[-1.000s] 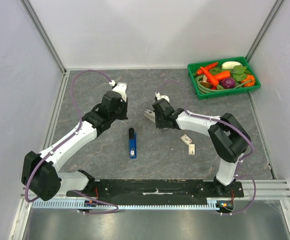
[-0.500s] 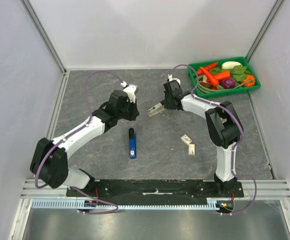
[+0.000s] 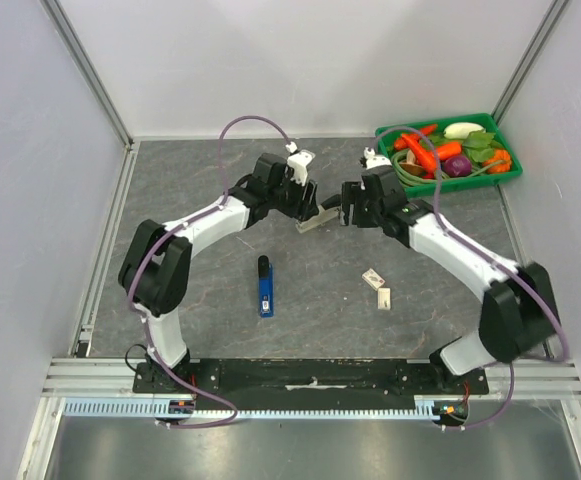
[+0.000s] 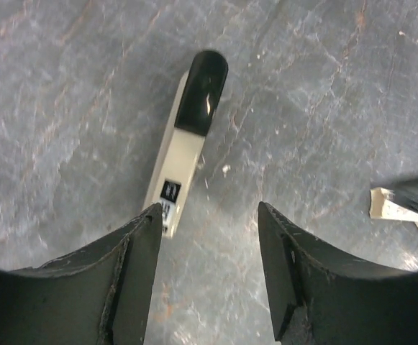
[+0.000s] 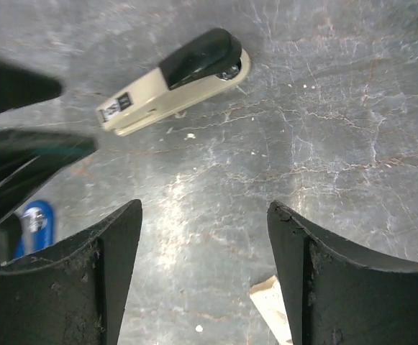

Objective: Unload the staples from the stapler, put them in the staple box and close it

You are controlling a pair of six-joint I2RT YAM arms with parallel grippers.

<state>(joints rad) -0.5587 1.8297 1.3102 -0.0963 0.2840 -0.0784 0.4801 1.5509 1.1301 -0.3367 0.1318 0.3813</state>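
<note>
Grey table (image 3: 320, 320) holds the beige stapler (image 5: 173, 79); left gripper (image 4: 209, 215) and right gripper (image 5: 205, 208) hover open-fingered, probably best pinning it flat before prying.

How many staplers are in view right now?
2. A beige-and-black stapler lies between the open left gripper and the open right gripper. A blue stapler lies nearer the arm bases. No others show, though the arms might hide one.

The grey stone-patterned counter (image 3: 200, 290) carries a beige stapler (image 3: 312, 221) with a black top near its middle, a blue stapler (image 3: 265, 287) nearer the front, two small pale pieces (image 3: 378, 287) to the right, and a green tray (image 3: 457, 184) at the far right corner.
</note>
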